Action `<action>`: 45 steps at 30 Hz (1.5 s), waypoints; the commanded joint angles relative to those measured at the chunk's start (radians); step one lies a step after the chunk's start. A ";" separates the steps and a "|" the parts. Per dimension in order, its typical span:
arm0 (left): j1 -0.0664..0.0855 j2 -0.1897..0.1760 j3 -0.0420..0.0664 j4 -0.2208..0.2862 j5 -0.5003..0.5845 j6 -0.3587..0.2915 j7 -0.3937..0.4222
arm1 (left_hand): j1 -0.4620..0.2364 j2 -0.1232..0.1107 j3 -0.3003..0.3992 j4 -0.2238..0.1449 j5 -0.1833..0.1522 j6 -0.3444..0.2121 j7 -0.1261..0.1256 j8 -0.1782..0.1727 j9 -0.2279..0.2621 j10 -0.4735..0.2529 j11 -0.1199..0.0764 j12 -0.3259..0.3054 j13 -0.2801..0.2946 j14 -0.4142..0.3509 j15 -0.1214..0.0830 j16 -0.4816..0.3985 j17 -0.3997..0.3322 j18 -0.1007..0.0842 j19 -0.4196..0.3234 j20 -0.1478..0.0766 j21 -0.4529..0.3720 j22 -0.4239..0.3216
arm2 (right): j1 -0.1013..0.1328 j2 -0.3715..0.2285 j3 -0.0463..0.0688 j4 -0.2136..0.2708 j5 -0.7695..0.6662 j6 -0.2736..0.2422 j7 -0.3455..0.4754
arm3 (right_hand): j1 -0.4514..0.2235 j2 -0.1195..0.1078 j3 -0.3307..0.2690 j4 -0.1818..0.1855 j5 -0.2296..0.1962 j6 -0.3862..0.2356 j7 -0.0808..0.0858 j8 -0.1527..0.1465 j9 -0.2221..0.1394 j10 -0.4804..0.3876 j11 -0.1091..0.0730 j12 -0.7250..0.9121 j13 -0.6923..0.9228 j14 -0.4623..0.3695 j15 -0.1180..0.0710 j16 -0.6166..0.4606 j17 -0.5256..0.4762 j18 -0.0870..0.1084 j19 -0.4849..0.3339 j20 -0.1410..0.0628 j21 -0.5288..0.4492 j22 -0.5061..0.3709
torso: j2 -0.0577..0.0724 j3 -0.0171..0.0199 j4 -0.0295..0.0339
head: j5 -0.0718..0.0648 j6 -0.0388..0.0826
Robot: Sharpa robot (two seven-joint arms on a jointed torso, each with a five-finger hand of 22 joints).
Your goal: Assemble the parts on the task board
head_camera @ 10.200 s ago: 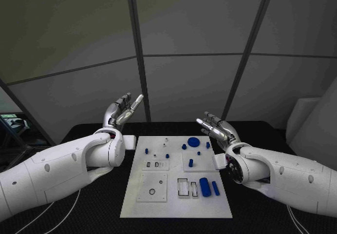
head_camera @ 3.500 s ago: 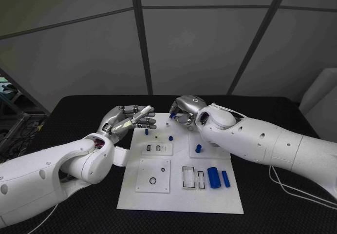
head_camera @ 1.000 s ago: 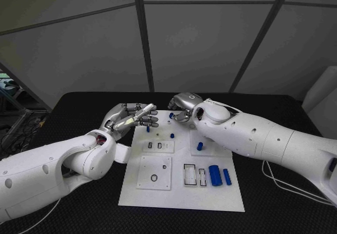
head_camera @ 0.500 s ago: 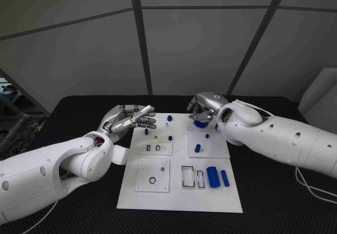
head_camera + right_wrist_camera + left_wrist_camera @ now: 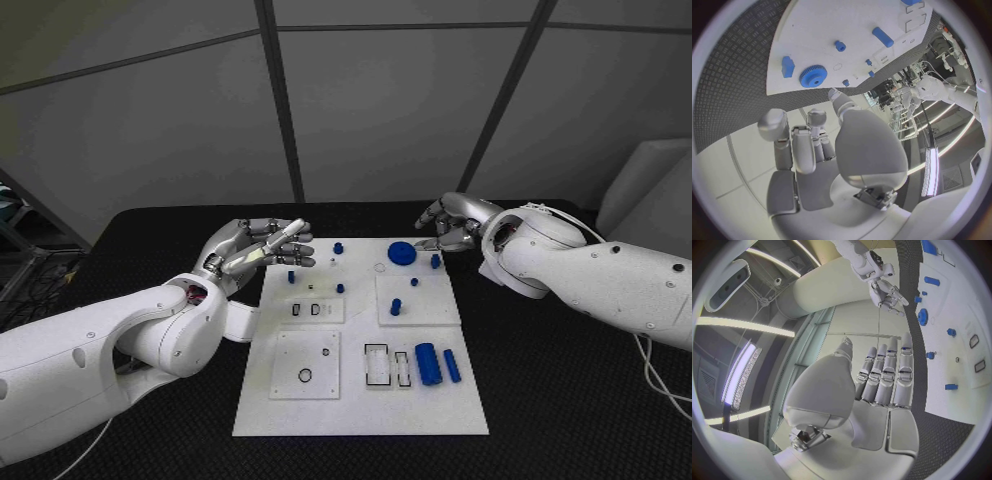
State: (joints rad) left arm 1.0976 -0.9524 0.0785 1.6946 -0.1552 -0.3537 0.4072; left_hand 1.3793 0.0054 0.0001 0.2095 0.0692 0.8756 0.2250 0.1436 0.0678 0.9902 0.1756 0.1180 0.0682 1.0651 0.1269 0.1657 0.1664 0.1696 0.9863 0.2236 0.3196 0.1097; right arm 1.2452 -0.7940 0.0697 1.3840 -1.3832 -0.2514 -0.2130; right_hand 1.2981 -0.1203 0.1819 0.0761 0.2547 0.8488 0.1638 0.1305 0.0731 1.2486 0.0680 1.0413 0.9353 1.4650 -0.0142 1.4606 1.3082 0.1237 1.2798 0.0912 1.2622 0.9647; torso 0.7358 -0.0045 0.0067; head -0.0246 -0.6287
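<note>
The white task board [image 5: 361,395] lies in the middle of the black table. A blue gear [image 5: 401,249] lies flat near its far edge, and a short blue peg [image 5: 434,261] stands beside it. Small blue pegs [image 5: 340,288] dot the far half. A thick blue cylinder [image 5: 427,360] and a thinner one [image 5: 451,366] lie near the right edge. My left hand [image 5: 257,245] hovers at the board's far left corner, fingers straight and side by side, holding nothing. My right hand [image 5: 459,222] is just past the far right corner, fingers loosely bent and apart, empty. The gear [image 5: 813,76] also shows beyond the right hand [image 5: 829,150].
Two raised white plates with slots [image 5: 312,311] and a ring hole [image 5: 306,375] sit on the board's left half; rectangular slots [image 5: 376,365] lie beside the cylinders. Black table [image 5: 562,370] stretches to either side. Grey wall panels stand behind.
My right hand has drawn back to the right, off the board's far edge, uncovering the blue gear. The left hand has stayed at the far left corner.
</note>
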 commanded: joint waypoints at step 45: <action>0.001 0.009 0.001 -0.003 -0.001 0.015 0.007 | 0.002 0.006 -0.007 -0.004 -0.004 0.006 0.009 -0.006 -0.001 0.002 0.004 -0.005 -0.001 -0.003 0.001 -0.007 0.002 0.013 -0.005 0.004 -0.006 -0.002 | -0.007 0.162 -0.012 -0.182 -0.042 0.130 -0.027 | 0.065 0.018 -0.045 0.012 0.003 -0.037 0.002 0.057 0.002 0.113 0.008 0.259 0.297 0.078 0.013 0.052 0.116 -0.024 0.028 0.014 0.045 0.070 | 0.001 0.0010 0.0014 | 0.004 -0.026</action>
State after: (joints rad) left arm 1.0971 -0.9433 0.0784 1.6898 -0.1552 -0.3505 0.4071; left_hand 1.3793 0.0054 -0.0027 0.2067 0.0692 0.8756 0.2250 0.1441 0.0679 0.9902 0.1756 0.1180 0.0682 1.0651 0.1269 0.1657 0.1669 0.1696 0.9863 0.2236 0.3197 0.1085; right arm 1.2373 -0.6329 0.0585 1.2054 -1.4181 -0.1540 -0.2430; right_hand 1.3554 -0.1023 0.1437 0.0873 0.2547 0.8187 0.1657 0.1819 0.0755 1.3562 0.0750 1.2940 1.2309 1.4649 -0.0070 1.5086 1.3077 0.1083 1.3011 0.1053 1.3009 1.0345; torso 0.7362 -0.0036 0.0085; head -0.0214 -0.6523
